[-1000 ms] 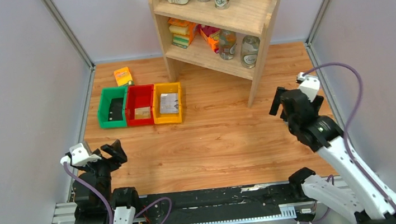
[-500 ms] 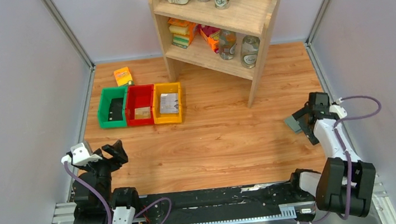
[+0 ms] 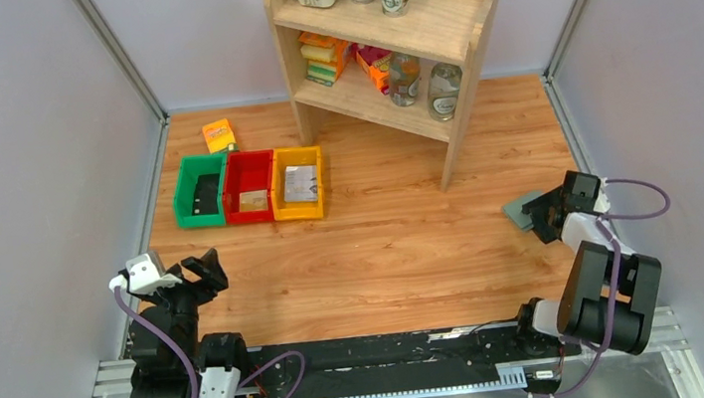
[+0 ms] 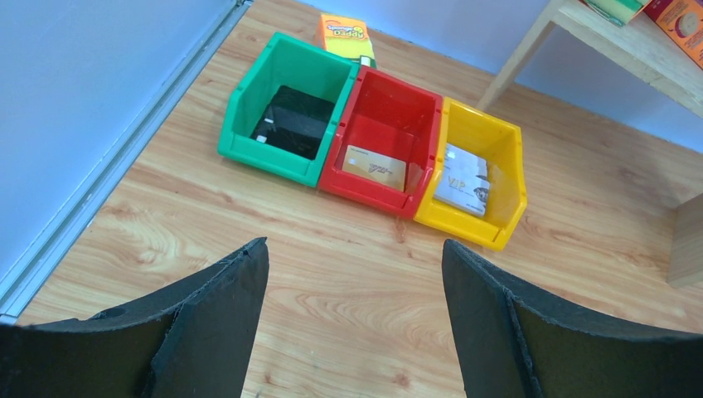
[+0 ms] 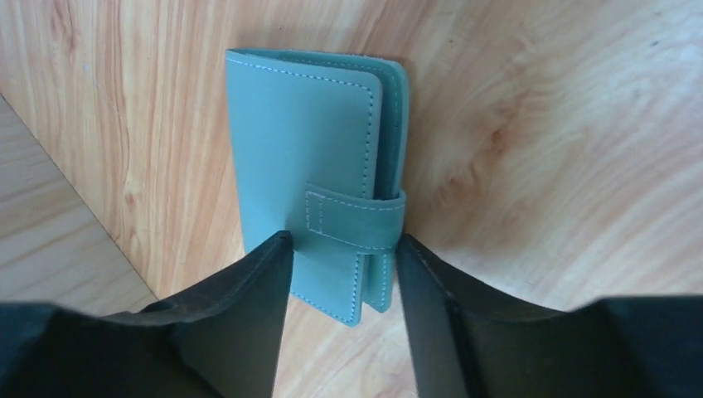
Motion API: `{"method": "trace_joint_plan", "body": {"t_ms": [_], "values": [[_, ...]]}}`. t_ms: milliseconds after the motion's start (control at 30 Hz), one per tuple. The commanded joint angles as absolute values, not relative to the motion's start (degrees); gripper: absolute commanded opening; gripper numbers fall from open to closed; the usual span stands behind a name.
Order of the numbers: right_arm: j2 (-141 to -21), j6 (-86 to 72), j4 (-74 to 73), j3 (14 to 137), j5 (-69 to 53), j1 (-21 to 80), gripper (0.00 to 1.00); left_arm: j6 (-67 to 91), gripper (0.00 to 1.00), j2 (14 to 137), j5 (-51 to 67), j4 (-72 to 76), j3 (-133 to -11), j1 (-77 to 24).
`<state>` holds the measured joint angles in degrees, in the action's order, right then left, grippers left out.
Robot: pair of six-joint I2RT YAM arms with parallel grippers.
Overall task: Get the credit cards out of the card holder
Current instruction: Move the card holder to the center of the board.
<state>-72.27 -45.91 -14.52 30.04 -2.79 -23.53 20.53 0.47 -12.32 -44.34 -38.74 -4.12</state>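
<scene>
Card holder (image 5: 303, 141) on wood table (image 3: 384, 255), right pincer (image 5: 344, 240) astride, grip unclear, left pincer (image 4: 355, 244) released

White-and-black jointed arms (image 3: 597, 276), looping lilac cables (image 3: 155, 334), matte black wedge-shaped end effector fingers (image 4: 211, 319).

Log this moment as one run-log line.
stage: pre-grasp | right fingers: astride closed card holder, grip unclear | left fingers: open, empty
</scene>
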Motion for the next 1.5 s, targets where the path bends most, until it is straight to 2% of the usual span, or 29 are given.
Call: {"method": "trace_joint_plan", "body": {"t_ms": [0,100,200,267,500,700,900,1067,1133,1167,1233,1367,1400,1467], "values": [[-75.14,-42.54,-10.72,29.79,-7.56,-23.73,0.47,20.66,0.83,-2.02,-11.86,-43.33,-39.73,-4.31],[-75.67,-40.09,-10.55,29.88,-9.75,-23.64,0.31,21.09,0.84,-2.02,-11.95,-43.51,-39.90,-4.22],[-75.94,-38.68,-9.67,29.18,-13.52,-23.03,0.19,21.53,0.84,-1.85,-11.25,-42.98,-39.73,-4.22],[-75.76,-37.97,-9.05,28.74,-16.07,-21.19,0.15,21.62,0.84,-0.97,-9.68,-42.19,-39.29,-4.22],[-74.88,-35.24,-10.81,29.62,-19.77,-6.71,0.11,22.76,0.84,13.77,4.11,-40.78,-39.81,-4.22],[-71.55,-35.24,-11.34,29.88,-21.88,13.58,0.11,28.38,0.83,24.16,21.51,-34.90,-35.53,-4.22],[-73.99,-36.39,-8.79,33.83,-20.39,32.49,0.13,36.37,0.83,24.08,26.28,-26.65,-26.20,-5.97],[-80.93,-38.05,-5.72,37.26,-19.25,39.90,0.14,40.86,0.83,25.74,20.06,-23.39,-22.07,-16.58],[-82.52,-38.67,-4.84,37.79,-18.81,41.13,0.20,43.06,0.83,27.93,16.62,-21.45,-20.58,-21.26],[-82.88,-38.76,-5.53,38.23,-18.20,41.57,0.27,45.07,0.83,28.99,14.35,-19.79,-20.13,-24.31],[-82.53,-37.54,-8.24,39.28,-16.62,42.36,0.45,48.58,0.82,31.11,10.12,-17.24,-18.64,-28.36],[-78.15,-34.11,-15.54,41.22,-6.97,44.81,0.95,54.57,0.80,35.94,2.91,-10.21,-15.56,-36.01],[-76.92,-33.41,-16.95,41.66,-4.94,45.78,1.00,55.80,0.80,38.64,0.64,-8.63,-15.64,-37.34],[-75.42,-32.44,-19.24,43.06,-0.90,47.98,1.00,57.38,0.79,42.95,-2.78,-6.60,-16.61,-40.95]]}}
